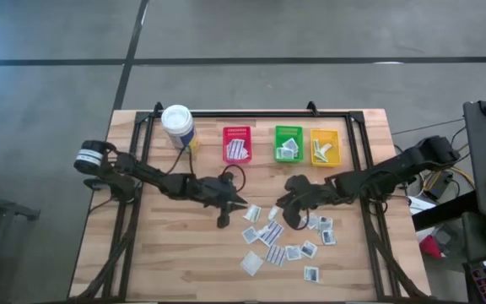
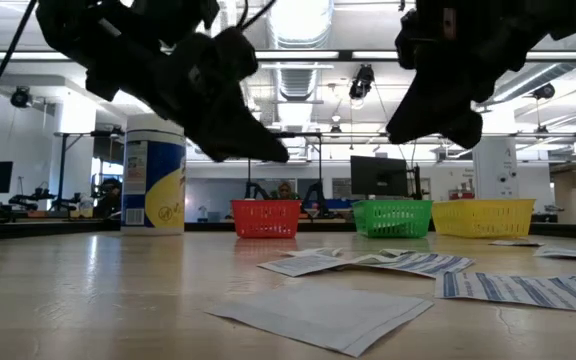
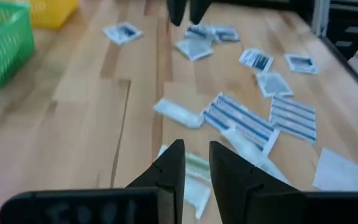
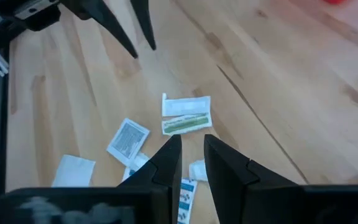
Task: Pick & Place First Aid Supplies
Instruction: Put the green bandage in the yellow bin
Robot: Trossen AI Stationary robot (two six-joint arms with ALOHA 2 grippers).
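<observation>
The first aid supplies (image 1: 287, 236) lie loose on the wooden table's middle and right: small flat white packets, some with blue stripes. My left gripper (image 1: 234, 207) hovers open just left of the pile, above a green-striped packet (image 3: 194, 169), and holds nothing. My right gripper (image 1: 287, 199) hangs open over the pile's far side, its fingers (image 4: 166, 155) pointing down toward the same green-striped packet (image 4: 186, 124) and a white oblong packet (image 4: 186, 104). It also holds nothing. In the low view both grippers (image 2: 268, 150) (image 2: 433, 125) hang clear above the table.
Along the far edge stand a red bin (image 1: 236, 143), a green bin (image 1: 288, 142) and a yellow bin (image 1: 325, 145), each with packets inside. A white canister with a yellow label (image 1: 178, 125) stands left of them. Bare wood spreads across the table's left half (image 1: 159, 253).
</observation>
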